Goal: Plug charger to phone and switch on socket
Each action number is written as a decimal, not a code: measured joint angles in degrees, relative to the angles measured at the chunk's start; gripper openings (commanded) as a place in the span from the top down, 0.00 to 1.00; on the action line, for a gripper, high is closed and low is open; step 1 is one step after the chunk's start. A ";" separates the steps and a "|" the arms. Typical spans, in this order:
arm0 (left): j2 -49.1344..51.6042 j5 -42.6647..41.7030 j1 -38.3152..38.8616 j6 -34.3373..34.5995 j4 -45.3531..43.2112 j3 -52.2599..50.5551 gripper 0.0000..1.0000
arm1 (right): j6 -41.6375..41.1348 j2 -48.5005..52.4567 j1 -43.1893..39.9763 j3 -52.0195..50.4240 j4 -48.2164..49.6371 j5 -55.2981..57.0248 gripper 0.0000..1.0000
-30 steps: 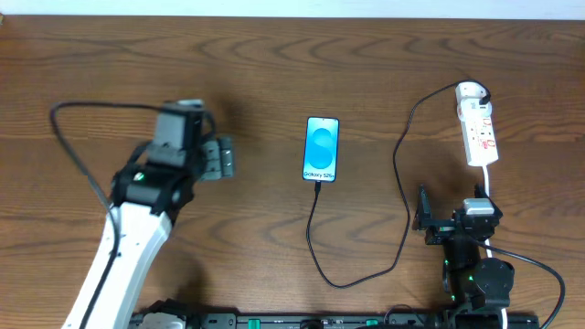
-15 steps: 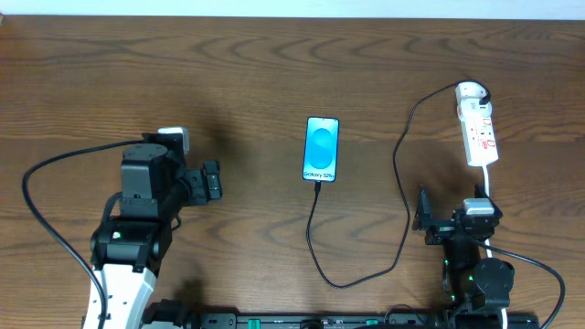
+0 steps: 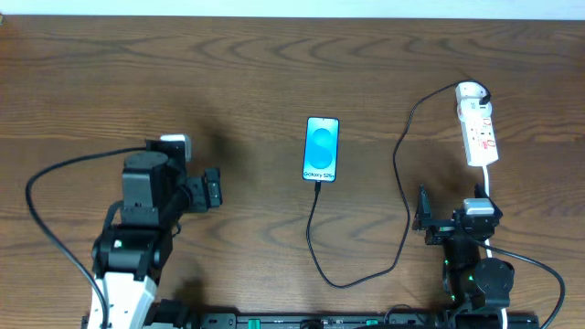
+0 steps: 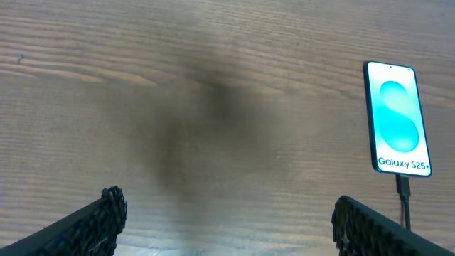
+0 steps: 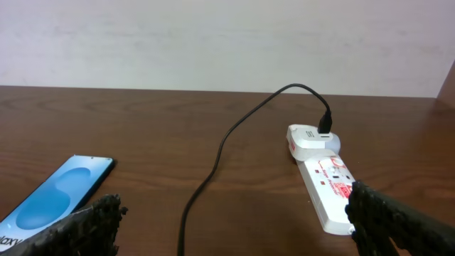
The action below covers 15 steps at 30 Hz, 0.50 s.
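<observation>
Centrally, the slim cyan-screened smartphone (image 3: pixel 321 149) was seen flat on the brown wooden table (image 3: pixel 274 64), the thin black charger cable (image 3: pixel 397 163) apparently seated in its lower edge and in the narrow white power strip (image 3: pixel 478 134)'s end. Both the left gripper (image 4: pixel 227 227) and the right gripper (image 5: pixel 234 224) were held wide open, empty.

Right wrist view: phone (image 5: pixel 57 192) cut off at near-left edge; socket (image 5: pixel 323 178) near end hidden behind right end effector (image 5: pixel 233 206).
</observation>
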<state>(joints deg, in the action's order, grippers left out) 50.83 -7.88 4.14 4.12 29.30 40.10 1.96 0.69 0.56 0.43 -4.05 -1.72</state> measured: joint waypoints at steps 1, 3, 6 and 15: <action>-0.96 0.00 0.00 -0.09 -0.02 -0.57 0.06 | 0.00 0.00 0.00 0.00 0.00 0.00 0.01; -3.41 -0.02 0.00 -0.15 -0.72 -1.99 0.06 | 0.00 0.00 0.00 0.00 0.00 0.00 0.01; -8.09 -0.17 0.00 -0.17 -3.13 -5.09 0.06 | 0.00 0.00 0.00 0.00 0.00 0.00 0.01; -20.94 -0.44 0.00 -0.76 -11.80 -16.33 0.06 | 0.00 0.00 0.00 0.00 0.00 0.00 0.01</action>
<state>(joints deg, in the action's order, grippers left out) 29.89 -8.32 4.14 3.36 17.50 23.77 1.96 0.69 0.56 0.43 -4.05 -1.72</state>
